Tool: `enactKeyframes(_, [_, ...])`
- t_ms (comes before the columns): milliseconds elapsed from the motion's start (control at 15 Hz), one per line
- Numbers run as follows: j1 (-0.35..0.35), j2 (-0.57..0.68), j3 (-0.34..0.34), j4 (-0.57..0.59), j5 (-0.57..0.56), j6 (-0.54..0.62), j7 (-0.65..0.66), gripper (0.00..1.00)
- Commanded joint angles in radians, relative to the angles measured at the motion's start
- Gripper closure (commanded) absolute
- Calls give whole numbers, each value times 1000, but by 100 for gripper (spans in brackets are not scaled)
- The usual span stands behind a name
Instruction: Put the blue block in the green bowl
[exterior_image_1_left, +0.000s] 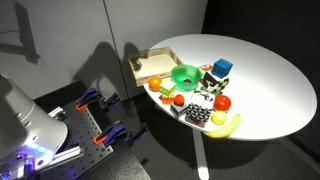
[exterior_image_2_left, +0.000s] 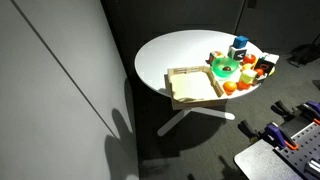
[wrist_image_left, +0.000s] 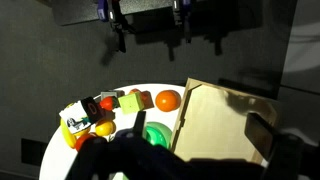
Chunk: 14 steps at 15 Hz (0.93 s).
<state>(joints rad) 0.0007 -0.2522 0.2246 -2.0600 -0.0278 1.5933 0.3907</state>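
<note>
Overall, round white table (exterior_image_1_left: 270, 85); green bowl (exterior_image_1_left: 185, 74); dim grey walls (exterior_image_1_left: 60, 40)

You have a green bowl (exterior_image_1_left: 185, 74) of smooth, glossy-looking plastic. Just beside it, the tray (exterior_image_1_left: 155, 62) looks like pale, matt bare wood. Beneath the bowl, the table (exterior_image_1_left: 270, 95) is smooth matt white. The blue block (exterior_image_1_left: 221, 68) near the bowl looks smooth-faced.

Lower centre, the green bowl (wrist_image_left: 157, 134) sits on the white worktop (wrist_image_left: 60, 108), touching the wooden tray (wrist_image_left: 215, 120); an orange (wrist_image_left: 167, 100) lies just above.
</note>
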Motion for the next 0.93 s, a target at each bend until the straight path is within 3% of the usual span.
enactKeyframes(0, [28,2,-24,3,-5,-3,5,0])
enactKeyframes(867, [18,69,-108,69,66,-3,-55,0])
